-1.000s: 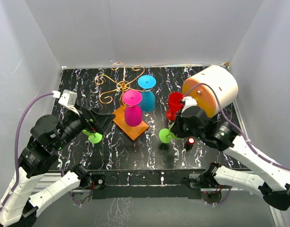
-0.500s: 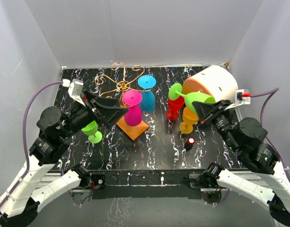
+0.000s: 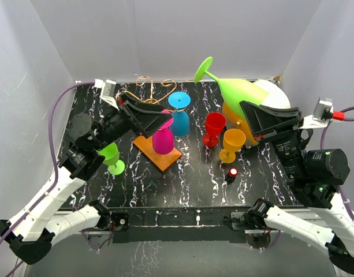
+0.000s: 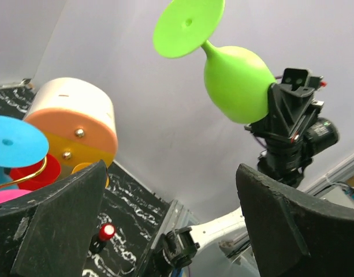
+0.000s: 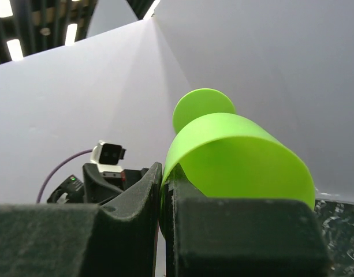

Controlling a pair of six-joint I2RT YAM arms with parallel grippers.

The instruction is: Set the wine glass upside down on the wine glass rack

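Lime-green wine glass (image 3: 235, 92), likely light slick plastic, rim-pinched in the right gripper (image 5: 165, 180); left gripper (image 3: 159, 118) gapes empty.

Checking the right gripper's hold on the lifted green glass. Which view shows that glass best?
Left wrist: the lifted green glass shows foot, stem and bowl side-on, in the right gripper. The top view hides its rim behind that gripper; the right wrist crops it close.

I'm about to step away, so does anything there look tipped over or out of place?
The white drum with the orange face lies on its side, back right. The green wine glass hangs tilted in the air, its rim between the jaws of the right gripper.
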